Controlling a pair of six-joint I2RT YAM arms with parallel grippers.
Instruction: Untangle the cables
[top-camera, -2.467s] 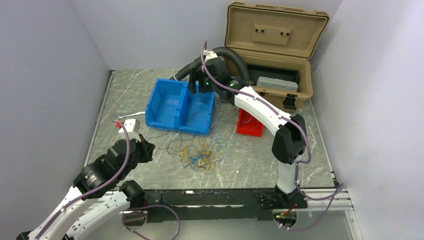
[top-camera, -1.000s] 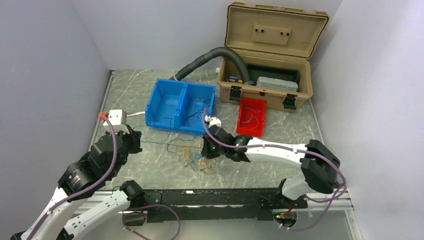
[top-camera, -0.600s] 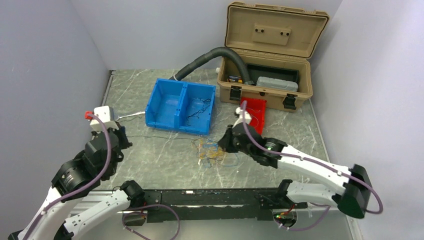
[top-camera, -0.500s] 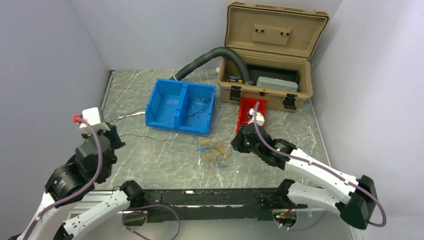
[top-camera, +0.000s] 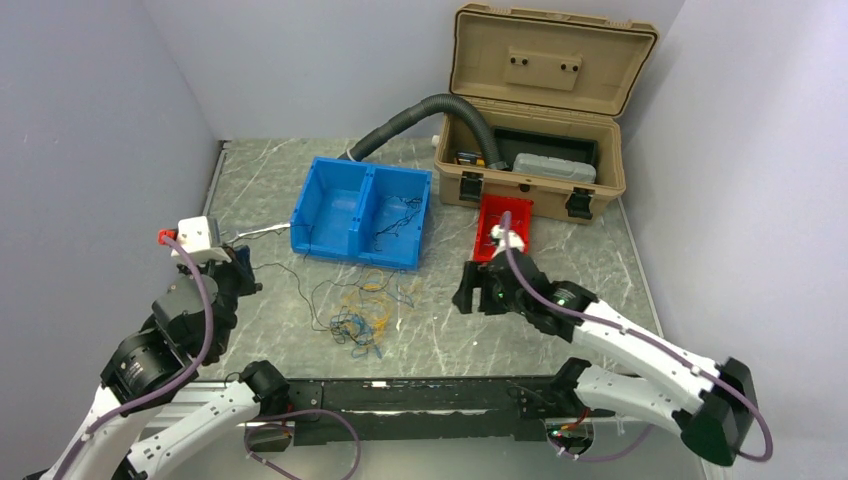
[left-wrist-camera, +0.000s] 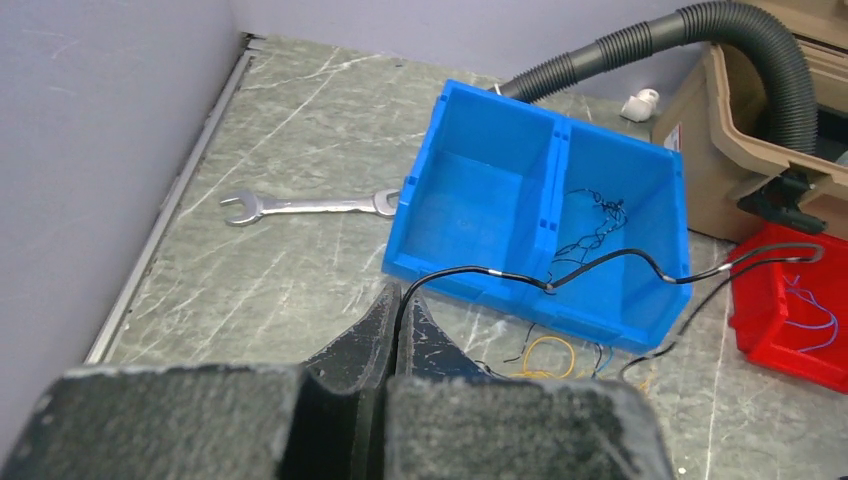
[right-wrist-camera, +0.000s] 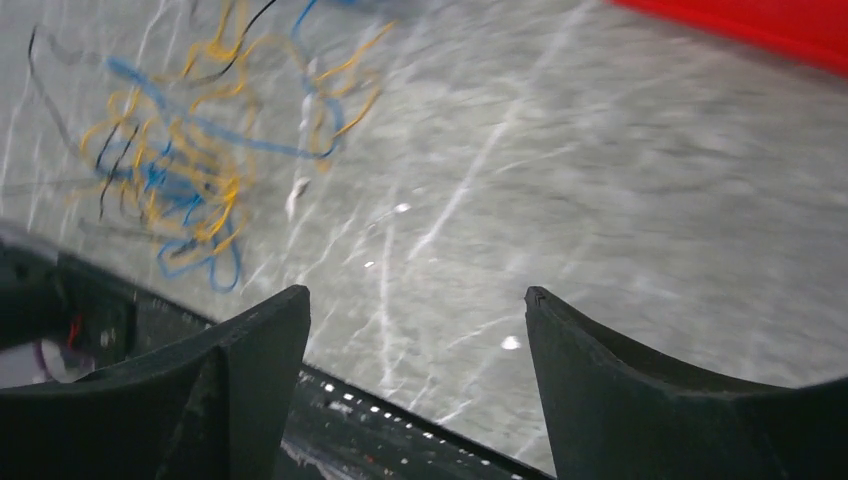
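Note:
The cables (top-camera: 360, 312) lie as a loose tangle of yellow, blue and black wires on the table in front of the blue bin (top-camera: 330, 205). My left gripper (top-camera: 240, 275) is at the left, shut on the end of one black cable (left-wrist-camera: 600, 262). That cable arcs slack past the bin towards the tangle. The left gripper (left-wrist-camera: 400, 296) has its fingertips pressed together round the wire. My right gripper (top-camera: 465, 295) stands open to the right of the tangle with nothing between its fingers. In the right wrist view the right gripper (right-wrist-camera: 415, 300) hangs over bare table, the cables (right-wrist-camera: 180, 180) at upper left.
More thin wires lie in the blue bin's right compartment (left-wrist-camera: 600, 215) and in the red bin (top-camera: 503, 232). A wrench (left-wrist-camera: 310, 205) lies left of the blue bin. An open tan toolbox (top-camera: 540, 100) and a grey corrugated hose (top-camera: 400, 125) stand at the back.
My right gripper has opened and let go of the tangle. The tangle now lies further left and the black cable has gone slack. My left gripper has shifted slightly right, still shut.

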